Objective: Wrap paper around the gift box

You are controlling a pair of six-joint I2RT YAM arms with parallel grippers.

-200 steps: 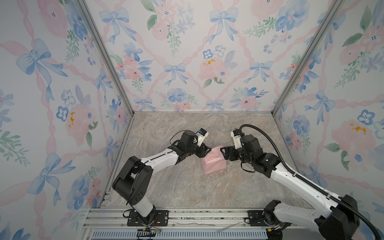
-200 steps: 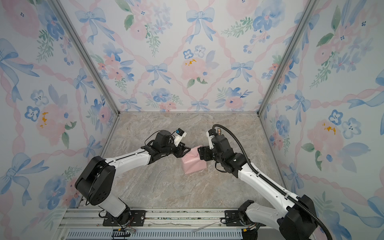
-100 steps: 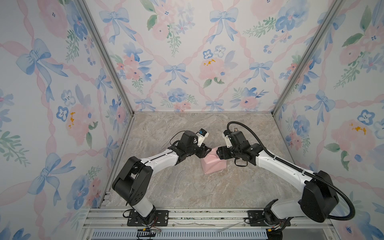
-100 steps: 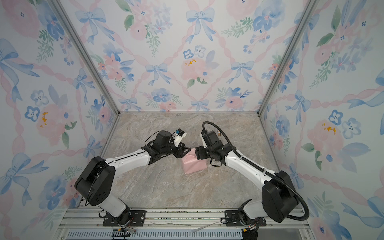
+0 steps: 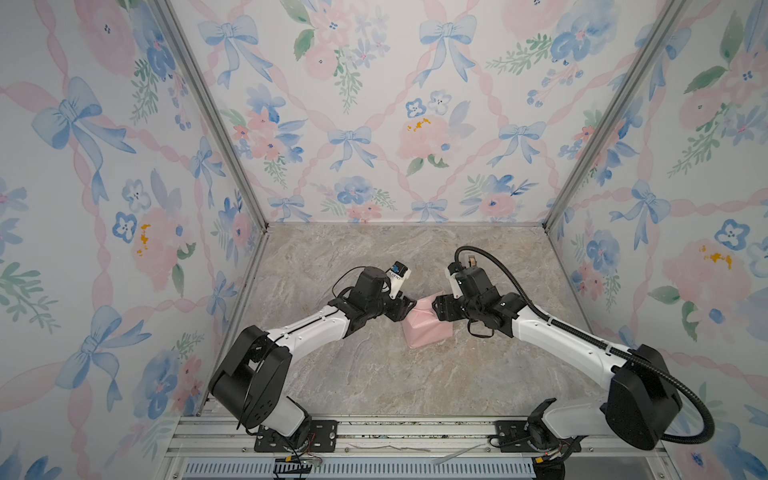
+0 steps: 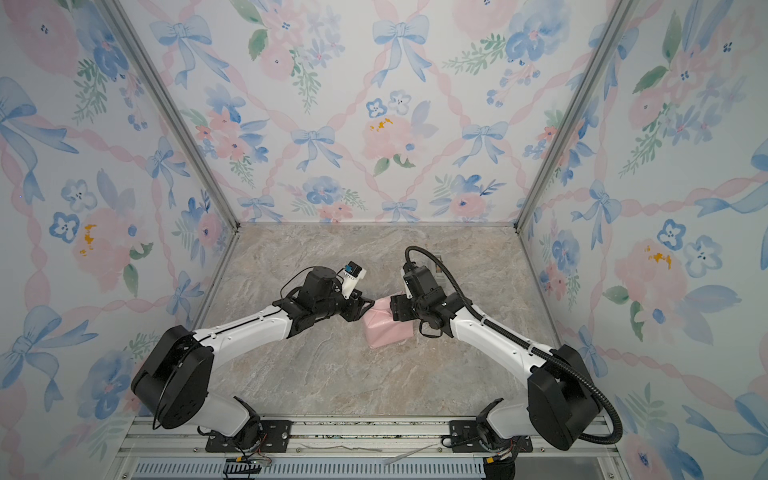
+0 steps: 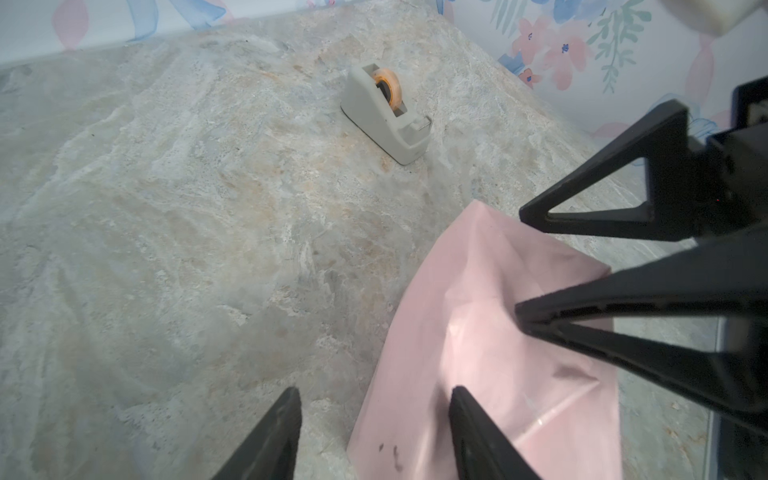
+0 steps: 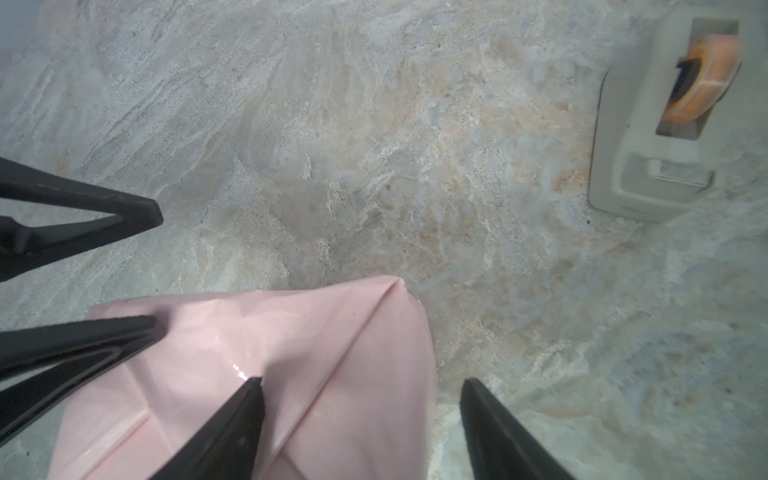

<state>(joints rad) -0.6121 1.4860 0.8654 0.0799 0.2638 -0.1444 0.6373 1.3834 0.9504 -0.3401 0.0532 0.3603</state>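
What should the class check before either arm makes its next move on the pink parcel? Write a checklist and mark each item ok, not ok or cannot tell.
1. The paper covers the gift box, with no navy showing: ok.
2. The left gripper is open and straddles the paper's edge: ok.
3. The right gripper is open, with one finger over the paper: ok.
4. The two grippers are apart, not touching: ok.
5. The tape dispenser stands upright, apart from the paper: ok.
6. The folds are held down by tape: cannot tell.
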